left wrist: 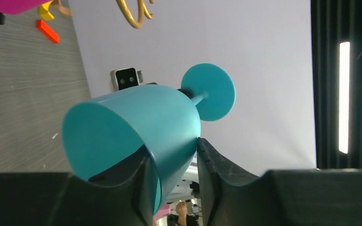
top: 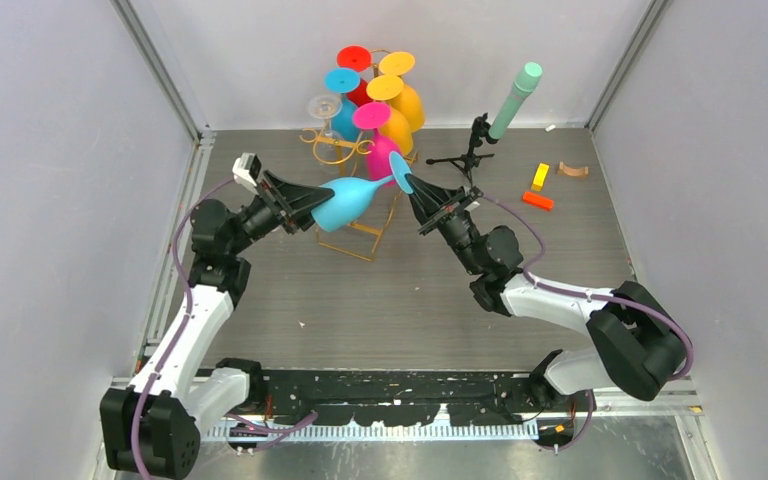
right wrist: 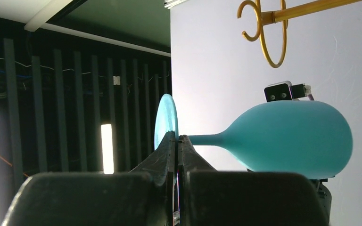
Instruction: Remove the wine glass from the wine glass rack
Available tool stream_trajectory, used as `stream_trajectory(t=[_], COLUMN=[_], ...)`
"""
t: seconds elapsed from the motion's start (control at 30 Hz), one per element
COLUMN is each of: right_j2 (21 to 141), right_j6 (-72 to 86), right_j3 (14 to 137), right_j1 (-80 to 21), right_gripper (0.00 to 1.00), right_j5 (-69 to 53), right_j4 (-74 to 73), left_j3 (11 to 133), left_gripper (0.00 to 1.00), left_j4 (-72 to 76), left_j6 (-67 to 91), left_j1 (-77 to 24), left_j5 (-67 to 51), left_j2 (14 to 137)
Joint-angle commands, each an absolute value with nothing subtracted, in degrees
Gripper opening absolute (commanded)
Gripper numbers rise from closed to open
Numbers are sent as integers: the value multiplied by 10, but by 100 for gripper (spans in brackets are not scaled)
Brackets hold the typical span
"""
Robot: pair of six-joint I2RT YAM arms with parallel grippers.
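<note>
wine glass (top: 348, 202): level, aloft | left hand (left wrist: 173, 162): closing on bowl wall | right hand (right wrist: 176, 141): pinching foot | wine glass rack (right wrist: 268, 42): apart

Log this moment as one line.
teal wine glass: horizontal, off gold rack | left hand: closing on bowl wall | right hand: shut on foot

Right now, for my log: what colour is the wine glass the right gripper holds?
Turquoise blue; the wine glass shows best in the left wrist view.
</note>
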State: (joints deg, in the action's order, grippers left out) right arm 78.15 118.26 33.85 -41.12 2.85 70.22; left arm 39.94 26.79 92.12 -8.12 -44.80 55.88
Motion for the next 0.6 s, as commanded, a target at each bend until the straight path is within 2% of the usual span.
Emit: stream_trajectory(t=[0.0,0.13,0.17,0.27,0.33,0.37,0.43,0.57], right_j2=[788,790,793,798,797,794,790,769], right_j6=[1178,1174,1172,1168,1155,1143,1134,1125], right_j3=[321,323,326,327,323,318,310,293], right_j1=[-415,-414,-415,-415,-415,-415,-415,-415], right_gripper=[0,0,0,2,14,25,40,59], right_j5=[35,37,36,35,36,36,38,41], right_j4=[696,688,689,691,694,694,682,605], left_j3=[432,453,456,471,483,490,515,600], left_gripper=[30,3,0,0,0,0,0,0], left_j4=[342,321,319,312,286,261,178,-92], left_j6=[948,919,916,897,872,850,788,592], left_j1=[-84,-83,-83,-83,-83,-83,-83,-83], left_j5=[-465,-470,-472,-482,-486,-488,-490,-477], left_j2=[532,529,531,533,530,528,521,519])
